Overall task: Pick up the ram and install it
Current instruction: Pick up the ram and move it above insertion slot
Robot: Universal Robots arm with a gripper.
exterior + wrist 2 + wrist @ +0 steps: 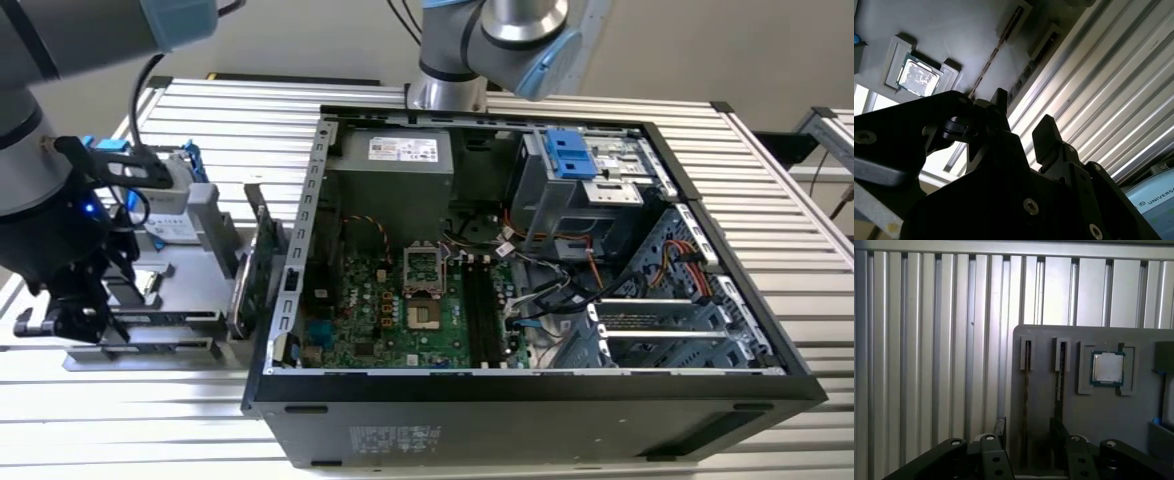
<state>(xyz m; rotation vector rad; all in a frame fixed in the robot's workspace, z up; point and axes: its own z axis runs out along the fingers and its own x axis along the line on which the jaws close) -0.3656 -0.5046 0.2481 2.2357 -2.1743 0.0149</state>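
Right, your arm hangs low over the grey holder (1104, 425) at the exterior view's left. The gripper (1029, 434) is spread wide, a finger either side of the ram (1026, 385) — it stands edge-up in its slot — not clamped.

The ram (1026, 390) is seen edge-on as a thin dark stick. It is stood upright in a narrow slot of the grey holder (1094, 440), at nine o'clock from the computer case (534, 395) in the exterior view.
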